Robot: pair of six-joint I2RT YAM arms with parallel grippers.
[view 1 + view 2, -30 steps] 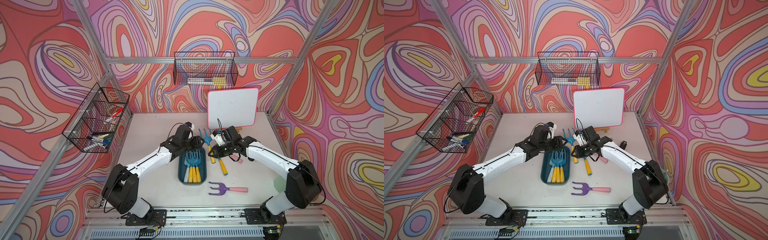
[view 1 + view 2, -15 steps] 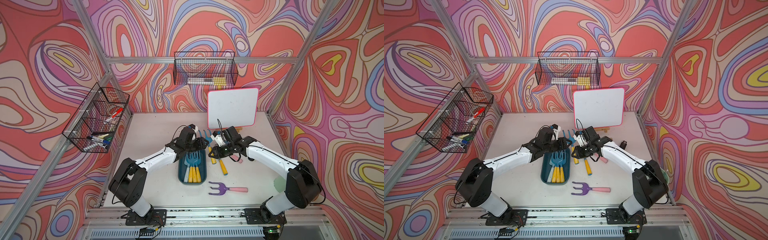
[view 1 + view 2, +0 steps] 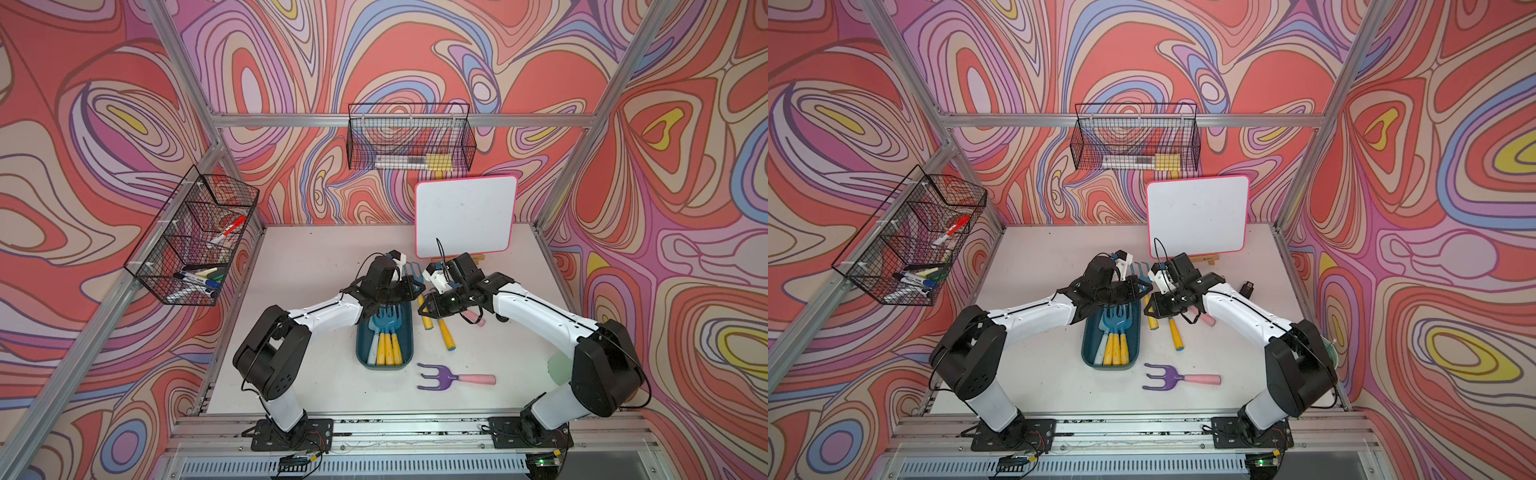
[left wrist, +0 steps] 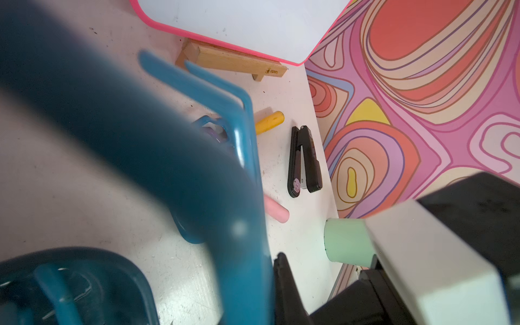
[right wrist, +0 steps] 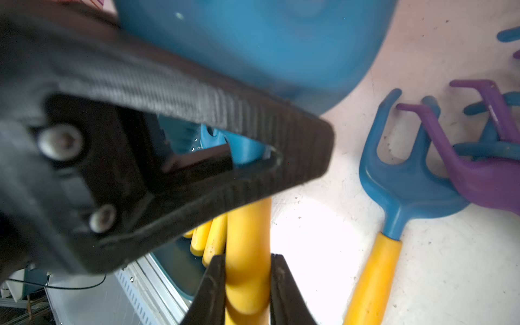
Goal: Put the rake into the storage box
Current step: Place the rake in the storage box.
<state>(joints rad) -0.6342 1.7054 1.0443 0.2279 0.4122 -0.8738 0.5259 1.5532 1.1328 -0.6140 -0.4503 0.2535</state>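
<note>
Just snapped the left gripper (image 3: 417, 286) shut, from half spread a moment back, after reaching across the upper end of the storage box (image 3: 385, 367) toward centre frame. Pressed together now at the blue head of the rake (image 5: 247, 225). In the right wrist view, a sliver of blue between those black fingers, but can't tell whether pinched or just behind. No change at the right gripper (image 5: 247, 259): pinching the rake's yellow handle, same as a second ago. Rake-wise: outside the box, just beside its right rim near the upper end, centre of both top views; lifted or resting, can't tell. Already several blue tools (image 3: 386, 332) with yellow handles in the box. Reads as a two-handed hold or handover starting, probably to swing the rake left over the rim. Not in yet. Also a purple fork (image 3: 453, 379) at lower centre, lying well clear.
</note>
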